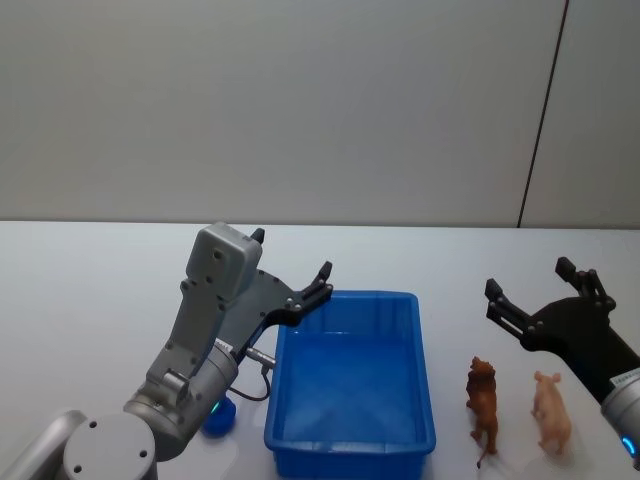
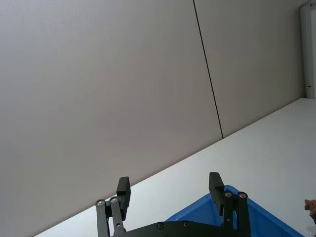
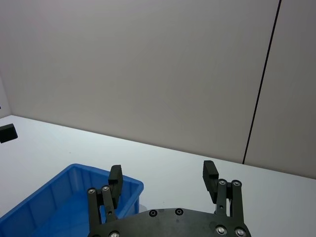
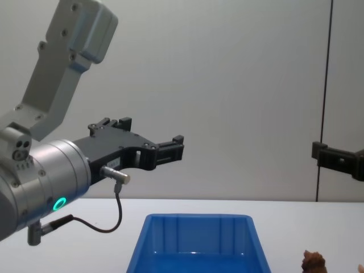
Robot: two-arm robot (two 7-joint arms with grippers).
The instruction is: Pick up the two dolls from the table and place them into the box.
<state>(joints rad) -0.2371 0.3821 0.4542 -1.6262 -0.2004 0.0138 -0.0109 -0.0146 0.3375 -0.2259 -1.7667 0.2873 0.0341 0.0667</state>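
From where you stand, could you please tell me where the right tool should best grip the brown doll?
Probably grip the brown doll across its mid-body, from above with the right tool: it stretches away from the robot, so its narrow flanks face sideways.

The box (image 1: 345, 442) lies open from above, with the left gripper (image 1: 292, 253) hanging near its far left corner. To its right a strip of bare table (image 1: 448, 330) — then the brown doll (image 1: 483, 398) and pink doll (image 1: 551, 408), a narrow gap between them.

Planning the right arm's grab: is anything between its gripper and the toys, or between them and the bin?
Nothing visible blocks the open right gripper from the brown toy or pink toy. The brown toy stands between the pink one and the bin. The left gripper hangs open by the bin's left rim.
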